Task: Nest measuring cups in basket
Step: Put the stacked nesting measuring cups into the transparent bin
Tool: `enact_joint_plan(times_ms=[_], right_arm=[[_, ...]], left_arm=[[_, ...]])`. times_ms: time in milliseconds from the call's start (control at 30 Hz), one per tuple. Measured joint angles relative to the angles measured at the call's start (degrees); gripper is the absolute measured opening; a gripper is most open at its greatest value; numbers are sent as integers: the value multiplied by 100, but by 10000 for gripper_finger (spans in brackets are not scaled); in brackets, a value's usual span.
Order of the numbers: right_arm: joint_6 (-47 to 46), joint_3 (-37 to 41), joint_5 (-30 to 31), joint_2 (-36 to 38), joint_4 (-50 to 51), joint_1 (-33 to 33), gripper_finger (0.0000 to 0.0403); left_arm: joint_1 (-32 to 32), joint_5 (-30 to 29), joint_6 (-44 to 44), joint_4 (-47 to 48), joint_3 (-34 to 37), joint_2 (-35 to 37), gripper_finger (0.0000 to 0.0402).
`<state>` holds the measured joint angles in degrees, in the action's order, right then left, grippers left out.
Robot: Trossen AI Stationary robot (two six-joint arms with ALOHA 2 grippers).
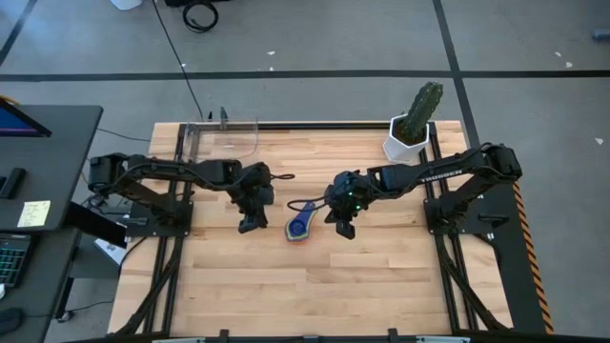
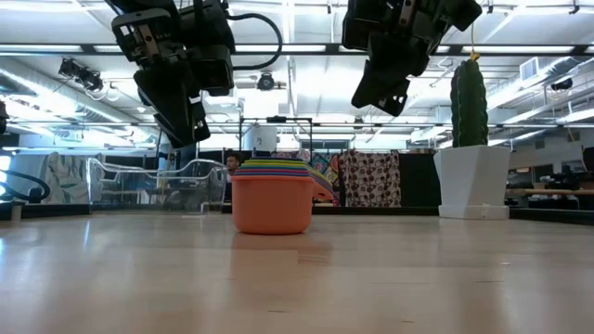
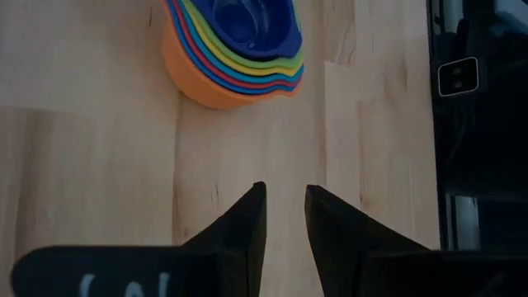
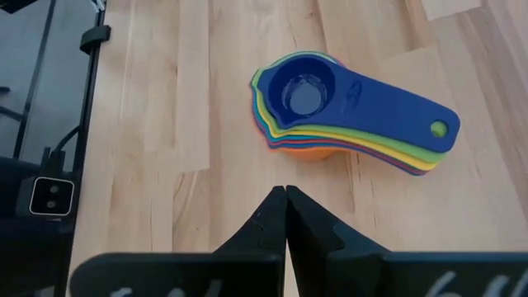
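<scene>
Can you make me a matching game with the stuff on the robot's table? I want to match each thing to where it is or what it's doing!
Things:
1. stack of measuring cups
2. basket
3. cactus pot
4. right gripper

Places or states:
A. at the table's far right corner
B. shut, holding nothing
C. nested together on the wood in the middle, between the two arms
D. empty, at the table's far left edge

Pairs: 1-C, 2-D, 3-A, 4-B

Ceiling strip lights are burning bright across the room behind in the low view, leaving both arms silhouetted dark. The table (image 1: pixel 315 276) is glowing evenly, shadows lying soft, its near edge blurring.
</scene>
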<state>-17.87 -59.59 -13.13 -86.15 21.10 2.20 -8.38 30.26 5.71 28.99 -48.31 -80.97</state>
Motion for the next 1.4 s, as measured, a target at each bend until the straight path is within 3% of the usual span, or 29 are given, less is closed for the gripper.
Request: enact_joint_plan(times_ms=[1200,1400], right_arm=[[2,-2,1,0,-2,-1,16],[2,-2,1,0,-4,0,16]], left_arm=[[-2,-20,13,-164,0,-2,91],[-2,-21,15,-646,0,-2,91]])
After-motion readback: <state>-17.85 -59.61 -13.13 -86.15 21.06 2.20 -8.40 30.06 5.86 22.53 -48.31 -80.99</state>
